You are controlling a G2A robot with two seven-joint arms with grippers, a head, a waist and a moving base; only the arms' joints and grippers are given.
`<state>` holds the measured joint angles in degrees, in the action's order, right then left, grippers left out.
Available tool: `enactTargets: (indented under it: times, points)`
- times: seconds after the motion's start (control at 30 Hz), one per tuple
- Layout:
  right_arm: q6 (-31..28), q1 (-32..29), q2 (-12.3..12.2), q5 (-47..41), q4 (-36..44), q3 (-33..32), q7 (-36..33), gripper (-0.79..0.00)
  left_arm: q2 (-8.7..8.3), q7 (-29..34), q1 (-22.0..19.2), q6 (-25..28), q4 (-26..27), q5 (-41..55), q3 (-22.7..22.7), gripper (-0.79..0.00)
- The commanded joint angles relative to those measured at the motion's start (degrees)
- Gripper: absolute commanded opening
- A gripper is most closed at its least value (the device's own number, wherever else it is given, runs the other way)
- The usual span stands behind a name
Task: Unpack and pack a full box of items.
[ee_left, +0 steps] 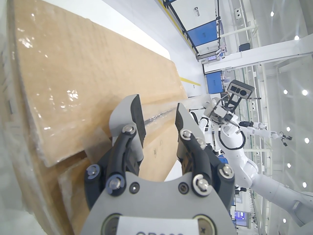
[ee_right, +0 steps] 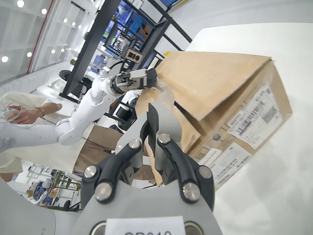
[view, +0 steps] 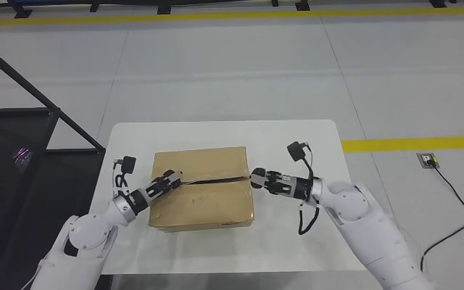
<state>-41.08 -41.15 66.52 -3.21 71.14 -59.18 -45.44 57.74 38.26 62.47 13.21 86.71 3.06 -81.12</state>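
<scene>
A brown cardboard box (view: 203, 188) lies in the middle of the white table (view: 304, 138), its top flaps meeting along a seam covered with clear tape (ee_left: 159, 117). My left gripper (view: 172, 181) (ee_left: 159, 118) is at the seam's left end, open, with the taped seam between its fingers. One flap (ee_left: 73, 74) there is slightly raised. My right gripper (view: 257, 177) (ee_right: 152, 123) is at the seam's right end, shut on the clear tape. The other flap (ee_right: 215, 79) stands lifted, leaving a dark gap beneath. White labels (ee_right: 254, 116) cover that end wall.
A black metal frame (view: 29, 138) stands just left of the table. Bare table surface lies behind the box and to its right. The table's front edge runs close under both arms. A yellow floor line (view: 406, 143) is to the right.
</scene>
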Motion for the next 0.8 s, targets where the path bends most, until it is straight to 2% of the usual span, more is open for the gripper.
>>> enactTargets:
  times: [0.0, 0.17, 0.77]
  points:
    - [-1.12, -0.36, -0.07, -1.27, 0.35, 0.09, -1.16, -0.785, -0.02, 0.06, 0.14, 0.26, 0.06, -0.01, -0.15, -0.437]
    - [-3.47, -1.17, -0.33, -4.98, 0.74, 0.12, -4.46, -0.785, -0.08, 0.36, 0.34, 0.67, 0.21, -0.11, -0.45, -0.437]
    - [0.26, -3.4, -0.87, -7.87, 0.03, -0.7, -5.38, -0.785, 0.16, 0.31, 0.0, -0.11, 1.77, -0.59, 0.81, -0.434]
